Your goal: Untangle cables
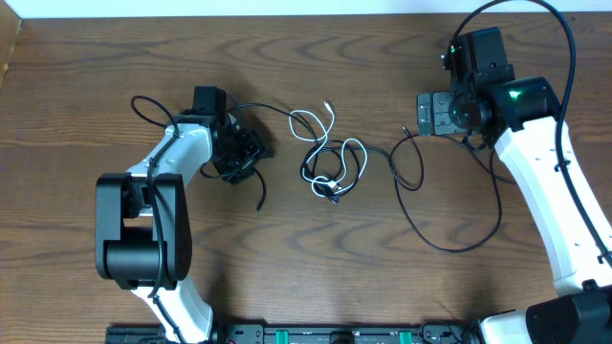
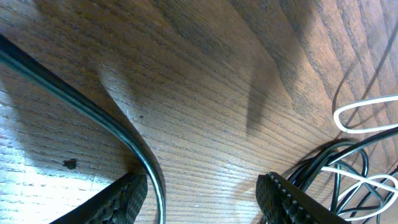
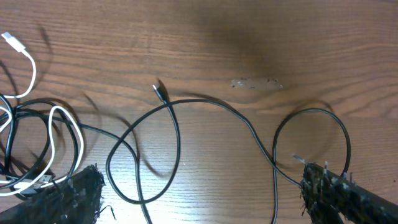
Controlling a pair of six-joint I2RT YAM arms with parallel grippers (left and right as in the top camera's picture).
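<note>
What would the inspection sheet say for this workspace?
Surface: wood-grain table, with one pale scuff.
Job's things: the black cable and white cable are knotted together mid-table. The black one trails in loose loops toward the right arm.
Clutter: nothing seen.
Grippers: the left pincer is open and low over the table, with a black cord running past one finger unpinched. The right pincer is open and empty, above the black loops.
Cables: a thick arm wire arcs over the right arm.
Surroundings: a white strip runs along the far edge and a rig bar along the near edge.
</note>
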